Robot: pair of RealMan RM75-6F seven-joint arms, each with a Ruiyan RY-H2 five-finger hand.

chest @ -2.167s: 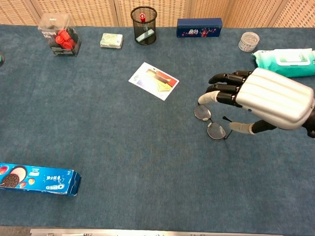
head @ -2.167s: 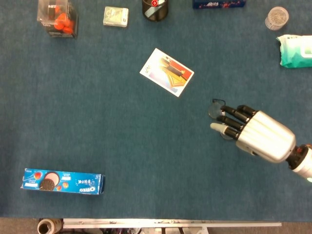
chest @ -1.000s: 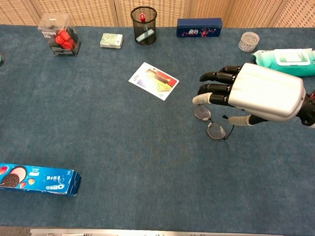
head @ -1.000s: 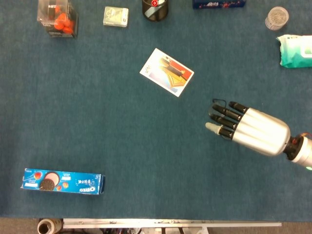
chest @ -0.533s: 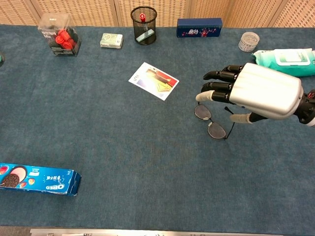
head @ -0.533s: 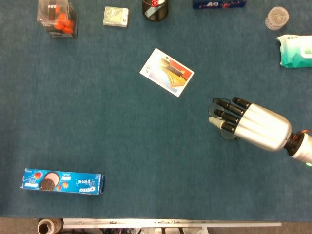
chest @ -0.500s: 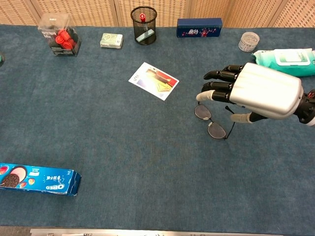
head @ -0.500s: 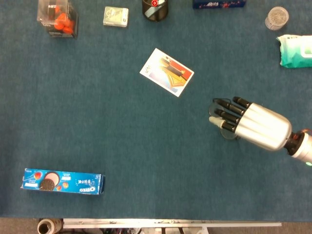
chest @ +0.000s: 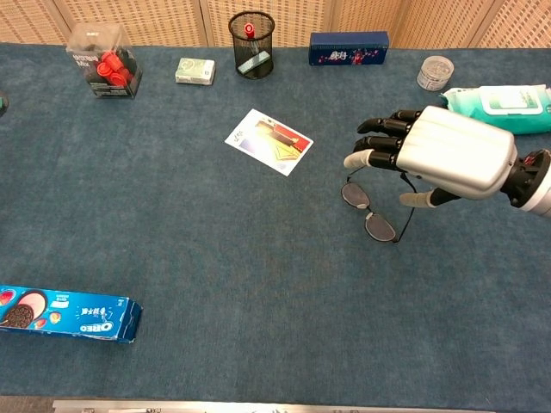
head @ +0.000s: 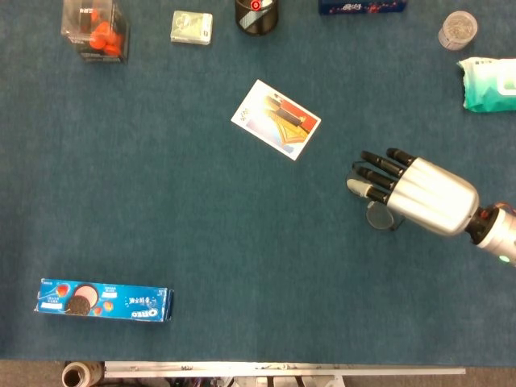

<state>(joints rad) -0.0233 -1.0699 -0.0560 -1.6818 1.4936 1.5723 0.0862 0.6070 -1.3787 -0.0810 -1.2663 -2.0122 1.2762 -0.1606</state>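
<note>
So, right hand (chest: 448,162) hovering palm-down over the eyeglasses (chest: 370,211), fingers (chest: 379,144) spread and a bit curled, holding nothing as far as the chest view shows. Glasses flat on the blue felt table (chest: 215,258), one arm sticking up toward the thumb, can't tell if actually touching. From the head view only one lens (head: 377,214) peeking out under the palm. Playing card (chest: 269,141) lying to the left of the hand, well apart. Green wet-wipes pack (chest: 495,101) and a small clear jar (chest: 434,72) behind the hand, Oreo box (chest: 65,313) way off at the near left corner. Mesh pen cup (chest: 251,33) up by the back edge.
</note>
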